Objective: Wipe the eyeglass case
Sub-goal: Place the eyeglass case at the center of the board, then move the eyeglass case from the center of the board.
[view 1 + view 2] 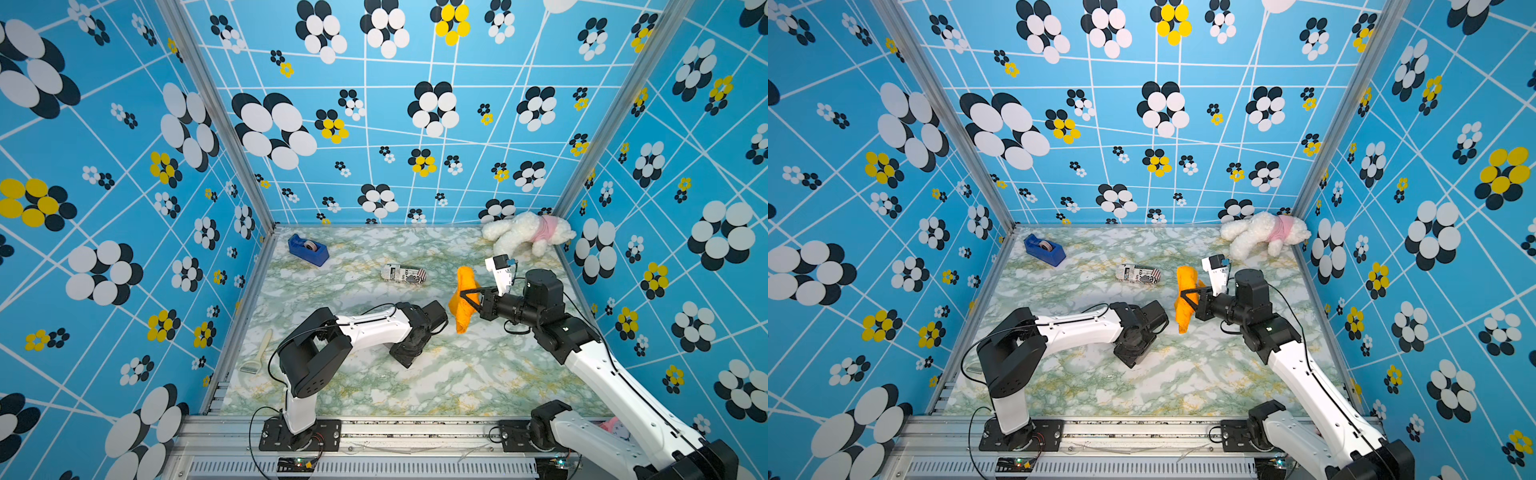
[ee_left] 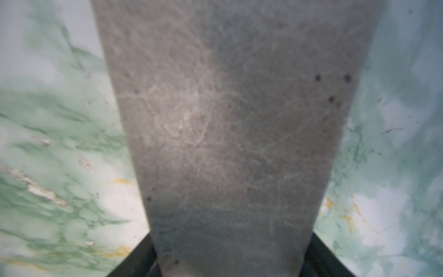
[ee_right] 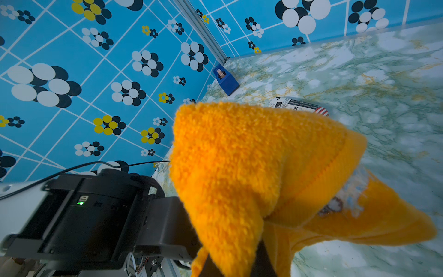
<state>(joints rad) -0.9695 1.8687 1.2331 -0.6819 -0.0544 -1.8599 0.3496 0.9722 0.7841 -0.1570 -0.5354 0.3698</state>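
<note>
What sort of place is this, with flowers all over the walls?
Most likely a robot test booth: a left arm and a right arm bolted to an aluminium rail, flower-printed panels boxing in a marble-look table, and unrelated props such as a tape dispenser and a plush dog.

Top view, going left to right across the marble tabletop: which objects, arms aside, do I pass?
Cream-handled peeler-like tool → blue tape dispenser → newsprint-patterned rounded container → fluffy orange cloth, gripped by the right end effector → white plush dog in a pink top.
</note>
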